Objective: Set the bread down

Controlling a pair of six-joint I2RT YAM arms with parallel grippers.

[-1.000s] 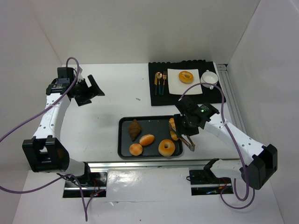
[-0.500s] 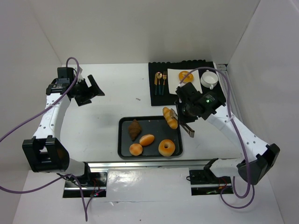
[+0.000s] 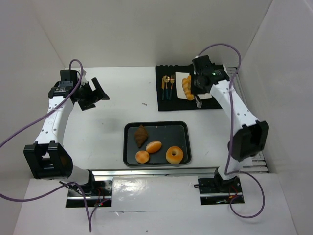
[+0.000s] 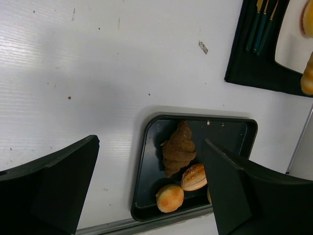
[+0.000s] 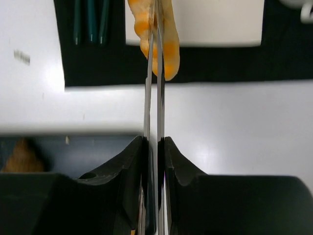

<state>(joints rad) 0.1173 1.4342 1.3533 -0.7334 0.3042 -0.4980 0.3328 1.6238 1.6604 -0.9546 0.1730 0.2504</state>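
Observation:
My right gripper is shut on the metal tongs, and their tips pinch the long ridged roll over the near left edge of the white plate on the black mat. The roll also shows in the right wrist view. A golden ring lies on that plate. On the dark tray lie the dark brown croissant, the oval roll, the round bun and the other golden ring. My left gripper is open and empty, high over the table's left.
Cutlery with teal handles lies on the mat's left side. A white cup stands right of the plate. White walls close in the back and both sides. A metal rail runs along the near table edge.
My right arm has lifted the long roll in the tongs off the tray's right side and carried it back to the white plate on the mat. The left arm has not moved.

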